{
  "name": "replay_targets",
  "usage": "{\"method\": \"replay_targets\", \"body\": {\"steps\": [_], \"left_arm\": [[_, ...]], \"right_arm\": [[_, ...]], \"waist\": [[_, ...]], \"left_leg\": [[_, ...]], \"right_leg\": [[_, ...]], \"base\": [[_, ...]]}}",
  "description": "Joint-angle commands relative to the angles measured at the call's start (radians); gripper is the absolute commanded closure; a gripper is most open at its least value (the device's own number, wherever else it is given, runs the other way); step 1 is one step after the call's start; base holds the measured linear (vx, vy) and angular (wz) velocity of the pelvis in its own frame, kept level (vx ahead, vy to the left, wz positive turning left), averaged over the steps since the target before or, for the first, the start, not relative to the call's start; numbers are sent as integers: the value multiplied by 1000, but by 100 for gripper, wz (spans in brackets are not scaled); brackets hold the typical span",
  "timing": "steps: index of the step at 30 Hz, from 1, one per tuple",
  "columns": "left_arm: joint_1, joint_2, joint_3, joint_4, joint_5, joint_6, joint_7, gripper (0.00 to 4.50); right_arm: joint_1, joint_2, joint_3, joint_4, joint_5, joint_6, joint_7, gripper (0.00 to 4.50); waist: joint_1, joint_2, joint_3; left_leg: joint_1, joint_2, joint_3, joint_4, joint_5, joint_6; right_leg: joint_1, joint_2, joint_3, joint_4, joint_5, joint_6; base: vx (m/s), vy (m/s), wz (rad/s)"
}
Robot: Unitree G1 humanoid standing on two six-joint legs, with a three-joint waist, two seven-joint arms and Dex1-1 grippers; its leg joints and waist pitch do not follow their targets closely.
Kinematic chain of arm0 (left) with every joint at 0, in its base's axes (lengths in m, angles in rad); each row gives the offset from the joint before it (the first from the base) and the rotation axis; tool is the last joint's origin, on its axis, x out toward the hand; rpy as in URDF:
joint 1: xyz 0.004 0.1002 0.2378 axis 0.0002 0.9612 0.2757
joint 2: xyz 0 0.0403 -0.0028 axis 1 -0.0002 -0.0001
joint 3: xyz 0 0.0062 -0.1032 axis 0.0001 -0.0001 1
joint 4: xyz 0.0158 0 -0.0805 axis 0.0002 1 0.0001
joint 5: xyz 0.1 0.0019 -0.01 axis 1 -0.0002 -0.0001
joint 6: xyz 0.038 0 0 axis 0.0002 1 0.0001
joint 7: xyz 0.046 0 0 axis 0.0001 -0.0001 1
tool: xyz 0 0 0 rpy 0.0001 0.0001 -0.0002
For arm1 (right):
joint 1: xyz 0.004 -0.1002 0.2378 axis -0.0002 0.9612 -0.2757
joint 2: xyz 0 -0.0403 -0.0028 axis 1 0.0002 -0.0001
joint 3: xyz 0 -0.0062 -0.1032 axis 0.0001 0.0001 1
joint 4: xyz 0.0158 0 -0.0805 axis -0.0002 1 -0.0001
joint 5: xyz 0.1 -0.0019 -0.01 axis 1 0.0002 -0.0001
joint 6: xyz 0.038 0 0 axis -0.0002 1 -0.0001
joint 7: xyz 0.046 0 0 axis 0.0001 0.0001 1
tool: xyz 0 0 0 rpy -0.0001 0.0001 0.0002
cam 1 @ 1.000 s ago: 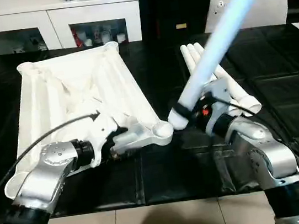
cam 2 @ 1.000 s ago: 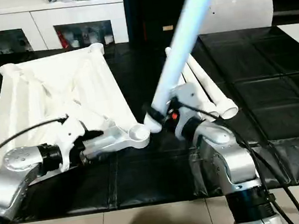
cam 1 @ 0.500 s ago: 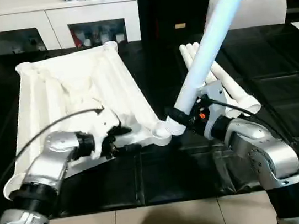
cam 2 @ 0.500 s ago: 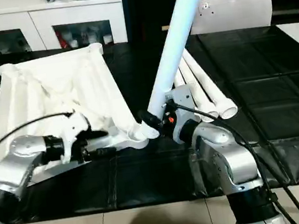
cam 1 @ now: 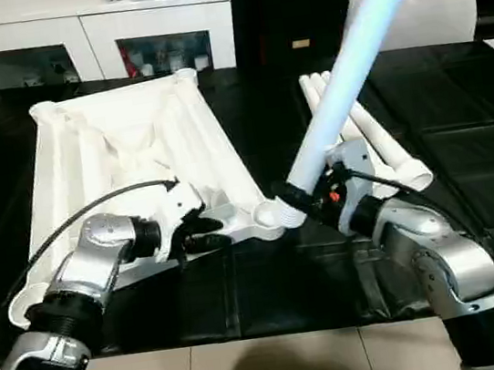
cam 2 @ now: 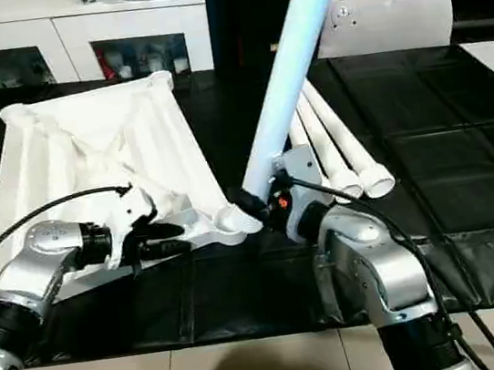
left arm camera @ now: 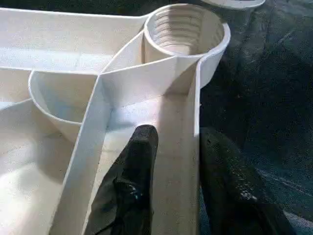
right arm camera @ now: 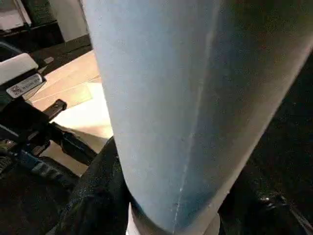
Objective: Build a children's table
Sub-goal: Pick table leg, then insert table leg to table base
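- Now left gripper pinching tabletop rim beside corner socket.
- Right gripper clamped around tilted leg, its foot at that socket.

Head pair looks down on tabletop; wrist cameras sit close

Both forearms are rounded silver metal shells that end in black ribbed collars near the wrist. The left tool has a white housing behind two matte black fingers, and a thin black cable arcs from that housing back along the forearm. The right tool has black fingers, a small red-orange mark on its body, and black cables that loop down the arm.
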Motion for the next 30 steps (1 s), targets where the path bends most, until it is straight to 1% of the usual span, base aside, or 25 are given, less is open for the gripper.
{"method": "replay_targets", "body": {"steps": [1,2,3,4,6,8,10,12,14,15,18,20,22,23,24,25,26,27,28,29,30], "left_arm": [[-7,1,-3,21,20,-9,-11,337],[-5,2,-5,19,21,-14,-16,339],[-4,5,-9,9,21,-16,-25,360],[-3,9,-14,-3,25,-20,-33,360],[-1,14,-22,-17,31,-25,-42,385],[1,21,-35,-28,53,-40,-55,389],[1,26,-45,-37,61,-32,-68,408],[-6,22,-39,-41,63,-10,-64,429],[-10,22,-38,-41,67,-12,-64,441],[-14,24,-38,-38,76,-22,-62,446],[-9,32,-43,-29,92,-67,-67,450],[-1,34,-41,-36,94,-79,-66,450],[20,33,-23,-56,83,-112,-67,450],[21,33,-22,-57,82,-113,-67,450],[28,35,-21,-65,79,-122,-71,450],[31,36,-20,-70,79,-124,-73,450],[32,34,-18,-76,64,-114,-96,450],[30,28,-14,-80,42,-103,-134,450],[29,26,-13,-78,38,-107,-140,450],[28,24,-11,-76,34,-111,-147,450],[26,19,-7,-74,24,-116,-159,450]], "right_arm": [[-23,-14,2,0,-8,-11,9,259],[-23,-16,4,-1,-9,-11,10,259],[-23,-22,11,-4,-16,-14,16,259],[-25,-25,12,-4,-17,-14,19,259],[-27,-26,12,-5,-17,-14,22,259],[-32,-28,14,0,-18,-17,24,259],[-39,-29,17,9,-23,-22,24,259],[-51,-29,27,20,-32,-28,26,259],[-60,-26,33,27,-42,-34,20,259],[-70,-22,42,34,-50,-44,20,259],[-104,-19,70,54,-61,-44,41,259],[-116,-19,76,66,-63,-41,46,259],[-135,-20,83,90,-59,-30,66,259],[-135,-20,83,91,-58,-29,67,259],[-139,-19,83,97,-54,-24,74,259],[-141,-17,82,103,-46,-17,79,259],[-143,-16,82,110,-37,-10,90,259],[-144,-17,85,120,-27,-12,109,259],[-143,-18,87,123,-27,-16,114,259],[-143,-19,90,127,-27,-21,119,259],[-143,-23,95,134,-28,-20,129,259]], "waist": [[0,-6,-63],[0,-6,-64],[0,-5,-63],[1,-5,-64],[0,-6,-64],[0,-6,-64],[-1,-6,-64],[-3,-5,-63],[-2,-5,-63],[-1,-2,-64],[-3,-3,-65],[-4,-4,-64],[-3,-8,-65],[-3,-8,-66],[-2,-5,-67],[-3,-6,-65],[-4,-11,-65],[-1,-12,-66],[0,-11,-65],[0,-13,-65],[0,-18,-65]], "left_leg": [[5,44,-3,-86,-177,-13],[5,43,-3,-85,-171,-11],[4,44,-3,-86,-170,-10],[4,43,-2,-84,-163,-8],[4,43,-2,-84,-163,-7],[4,44,-3,-85,-166,-7],[4,44,-3,-85,-164,-7],[3,44,-3,-85,-164,-11],[5,43,-2,-83,-168,-12],[5,44,-3,-84,-164,-13],[5,44,-3,-85,-161,-11],[5,44,-2,-84,-167,-11],[5,45,-2,-84,-160,-13],[4,45,-2,-84,-160,-12],[5,47,-3,-84,-154,-11],[5,46,-2,-84,-152,-10],[5,46,-1,-84,-153,-8],[6,45,0,-83,-145,-3],[7,46,0,-83,-144,-2],[7,47,1,-83,-141,-2],[6,47,1,-83,-137,0]], "right_leg": [[50,-80,53,-86,-277,-165],[51,-80,53,-85,-265,-168],[51,-80,53,-85,-259,-171],[53,-81,53,-84,-252,-171],[52,-81,53,-85,-254,-171],[52,-82,53,-85,-265,-170],[52,-81,53,-85,-267,-168],[52,-80,52,-83,-268,-172],[50,-82,53,-86,-277,-173],[51,-81,53,-84,-267,-173],[52,-79,52,-82,-234,-183],[53,-79,52,-81,-236,-186],[53,-80,53,-80,-229,-187],[54,-81,53,-79,-224,-191],[54,-82,53,-77,-207,-195],[53,-80,53,-77,-201,-196],[52,-79,53,-78,-200,-197],[54,-83,53,-76,-200,-201],[53,-83,53,-77,-202,-201],[53,-82,53,-77,-198,-202],[53,-82,53,-77,-195,-203]], "base": [[0,0,0],[0,0,0],[0,0,0],[0,0,0],[0,0,0],[0,0,0],[0,0,0],[0,0,0],[0,0,0],[0,0,0],[0,0,0],[0,0,0],[0,0,0],[0,0,0],[0,0,0],[0,0,0],[0,0,0],[0,0,0],[0,0,0],[0,0,0],[0,0,0]]}}
